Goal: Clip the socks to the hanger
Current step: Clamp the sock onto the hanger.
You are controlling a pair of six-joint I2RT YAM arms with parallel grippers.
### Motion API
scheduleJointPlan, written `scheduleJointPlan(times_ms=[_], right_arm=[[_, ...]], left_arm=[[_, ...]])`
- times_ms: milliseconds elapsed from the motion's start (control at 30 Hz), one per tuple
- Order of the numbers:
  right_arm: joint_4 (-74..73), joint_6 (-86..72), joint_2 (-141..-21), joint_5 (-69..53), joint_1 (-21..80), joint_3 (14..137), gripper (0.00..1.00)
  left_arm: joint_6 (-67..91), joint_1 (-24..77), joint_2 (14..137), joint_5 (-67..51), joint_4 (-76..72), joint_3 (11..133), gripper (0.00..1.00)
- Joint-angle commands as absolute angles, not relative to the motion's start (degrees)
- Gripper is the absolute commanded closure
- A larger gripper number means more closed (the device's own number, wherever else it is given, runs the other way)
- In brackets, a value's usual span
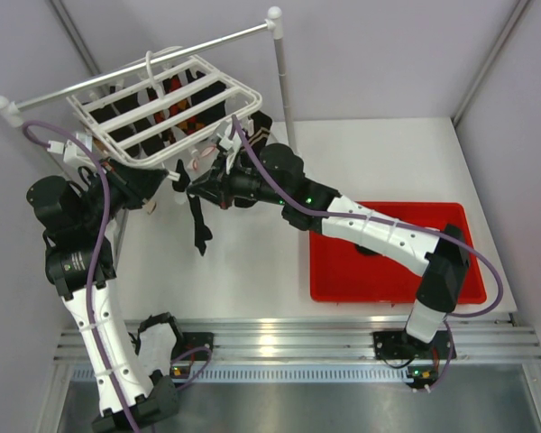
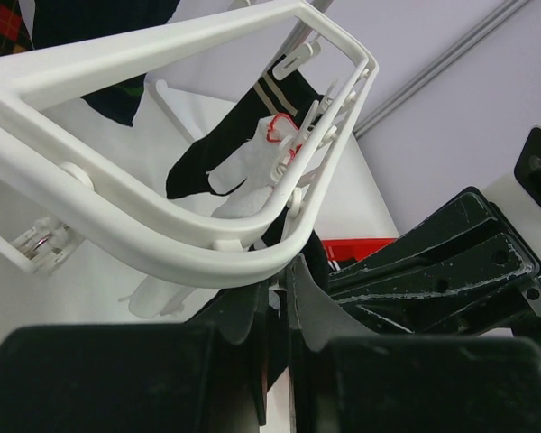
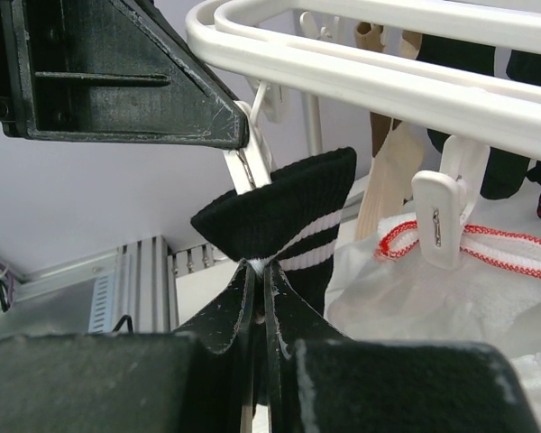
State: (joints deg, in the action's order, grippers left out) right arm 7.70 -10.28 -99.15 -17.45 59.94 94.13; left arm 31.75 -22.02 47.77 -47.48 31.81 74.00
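The white hanger (image 1: 162,99) hangs from the grey rail at the back left; its frame also shows in the left wrist view (image 2: 162,244) and the right wrist view (image 3: 388,81). My right gripper (image 1: 191,185) (image 3: 260,271) is shut on the cuff of a black sock with white stripes (image 3: 279,216), which hangs down below the hanger's front edge (image 1: 198,221). My left gripper (image 1: 162,185) (image 2: 284,275) is shut on a small white clip (image 3: 245,167) that sits at the top edge of that cuff. Another black sock (image 2: 207,153) hangs clipped at the far corner.
A white sock with red trim (image 3: 433,298) hangs from a clip beside the black one. A beige sock (image 3: 383,189) and dark patterned socks hang further back. A red tray (image 1: 388,271) lies on the table's right. The rail's post (image 1: 279,81) stands behind the hanger.
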Motion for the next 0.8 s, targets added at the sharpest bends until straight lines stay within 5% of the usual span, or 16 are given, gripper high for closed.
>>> scheduleJointPlan(times_ms=[0,167,300,767], right_arm=[[11.4,-9.8,-97.1,-17.8,60.8,96.2,1.0],[10.9,-9.4,-96.0,-16.7,59.3,95.0,1.0],[10.5,-9.5,-95.3,-16.5,58.0,94.7,1.0],[9.7,-7.6,-94.0,-18.1,54.1,94.7,1.0]], left_arm=[[32.5,-22.0,47.3,-47.4,28.9,73.3,0.84],[32.7,-22.0,45.7,-47.2,28.7,72.7,0.5],[33.5,-22.1,43.3,-47.1,26.8,71.9,0.41],[33.2,-22.1,38.8,-28.9,37.5,76.3,0.37]])
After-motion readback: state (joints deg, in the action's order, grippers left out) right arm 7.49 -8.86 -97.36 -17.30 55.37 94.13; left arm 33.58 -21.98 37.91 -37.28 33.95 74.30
